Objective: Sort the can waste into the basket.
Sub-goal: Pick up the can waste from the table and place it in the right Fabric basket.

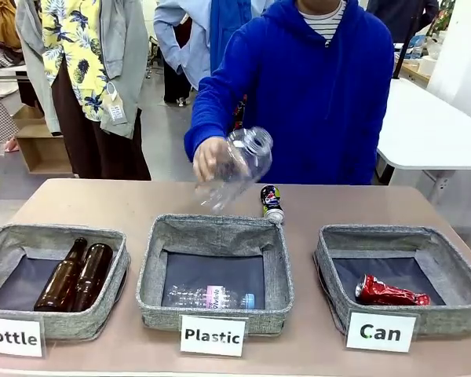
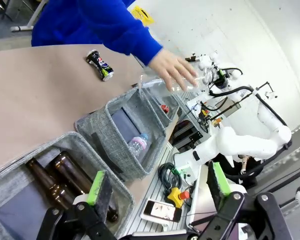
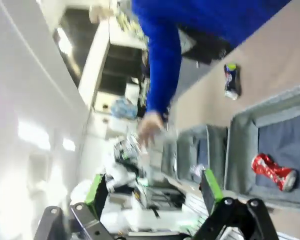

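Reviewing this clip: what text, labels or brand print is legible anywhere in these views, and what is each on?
"Bottle": left sign, on the left basket.
"Plastic": middle sign, on the middle basket.
"Can": right sign, on the right basket.
Dark can on the table: its print is too small to read.
Clear bottle in the middle basket: its pink label is blurred and unreadable.

- Two brown glass bottles [image 1: 74, 279] lie side by side in the grey basket signed "Bottle" [image 1: 86, 322].
- A clear plastic bottle [image 1: 212, 297], its label seemingly pink, lies in the basket signed "Plastic" [image 1: 153, 275].
- Another clear bottle [image 1: 239, 165] is tilted above the table [image 1: 86, 204].
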### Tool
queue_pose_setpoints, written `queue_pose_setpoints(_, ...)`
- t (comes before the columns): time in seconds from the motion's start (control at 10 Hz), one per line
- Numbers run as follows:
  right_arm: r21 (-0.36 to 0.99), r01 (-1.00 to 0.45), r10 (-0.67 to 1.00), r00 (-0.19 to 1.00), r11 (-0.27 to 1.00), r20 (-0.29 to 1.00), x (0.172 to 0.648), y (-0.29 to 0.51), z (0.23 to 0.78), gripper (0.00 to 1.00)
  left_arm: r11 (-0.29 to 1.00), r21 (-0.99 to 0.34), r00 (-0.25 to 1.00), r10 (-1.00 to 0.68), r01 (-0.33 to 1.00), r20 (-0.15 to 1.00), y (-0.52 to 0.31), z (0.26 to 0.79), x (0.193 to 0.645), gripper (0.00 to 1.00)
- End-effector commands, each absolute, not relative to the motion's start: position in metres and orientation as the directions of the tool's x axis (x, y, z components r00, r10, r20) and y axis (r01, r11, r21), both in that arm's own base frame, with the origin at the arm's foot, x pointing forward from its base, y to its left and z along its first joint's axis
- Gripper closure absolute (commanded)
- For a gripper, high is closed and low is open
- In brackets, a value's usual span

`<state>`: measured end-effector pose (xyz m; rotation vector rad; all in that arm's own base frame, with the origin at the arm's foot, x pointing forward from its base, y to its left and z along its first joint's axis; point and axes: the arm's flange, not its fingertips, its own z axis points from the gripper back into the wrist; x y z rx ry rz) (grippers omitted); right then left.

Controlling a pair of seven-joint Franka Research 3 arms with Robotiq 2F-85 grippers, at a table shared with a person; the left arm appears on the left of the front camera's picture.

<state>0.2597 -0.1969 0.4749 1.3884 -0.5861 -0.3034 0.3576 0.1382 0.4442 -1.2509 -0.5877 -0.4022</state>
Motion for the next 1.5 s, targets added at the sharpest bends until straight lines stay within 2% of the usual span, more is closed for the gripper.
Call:
queue_pose_setpoints(0.0, 0.977, -0.036, -0.647, 0.744, 0.212, 0.168, 0.254, -0.163, 0.488, 0.00, 0.277, -0.766, 0.792, 0.028, 0.580, 0.610, 0.138, 0.447, 0.356, 0.00)
queue_pose_setpoints(0.1, 0.959, 0.006, -0.650, 0.736, 0.285, 0.189, 0.251, -0.149, 0.498, 0.00, 0.277, -0.766, 0.792, 0.028, 0.580, 0.610, 0.138, 0.447, 0.356, 0.00)
queue_pose_setpoints(0.2, 0.910, 0.051, -0.621, 0.746, 0.410, 0.239, 0.256, -0.117, 0.518, 0.00, 0.277, -0.766, 0.792, 0.028, 0.580, 0.610, 0.138, 0.447, 0.356, 0.00)
queue_pose_setpoints(0.4, 0.755, 0.092, -0.439, 0.856, 0.649, 0.273, 0.306, -0.025, 0.548, 0.00, 0.277, -0.766, 0.792, 0.028, 0.580, 0.610, 0.138, 0.447, 0.356, 0.00)
queue_pose_setpoints(0.5, 0.694, 0.109, -0.395, 0.879, 0.711, 0.266, 0.331, 0.015, 0.554, 0.00, 0.277, -0.766, 0.792, 0.028, 0.580, 0.610, 0.138, 0.447, 0.356, 0.00)
queue_pose_setpoints(0.8, 0.581, 0.071, -0.279, 0.919, 0.811, 0.277, 0.373, 0.099, 0.557, 0.00, 0.277, -0.766, 0.792, 0.028, 0.580, 0.610, 0.138, 0.447, 0.356, 0.00)
queue_pose_setpoints(1.2, 0.549, 0.069, -0.284, 0.905, 0.833, 0.318, 0.363, 0.098, 0.559, 0.00, 0.277, -0.766, 0.792, 0.028, 0.580, 0.610, 0.138, 0.447, 0.356, 0.00)
queue_pose_setpoints(1.4, 0.462, 0.078, -0.267, 0.894, 0.883, 0.360, 0.360, 0.118, 0.561, 0.00, 0.277, -0.766, 0.792, 0.028, 0.580, 0.610, 0.138, 0.447, 0.356, 0.00)
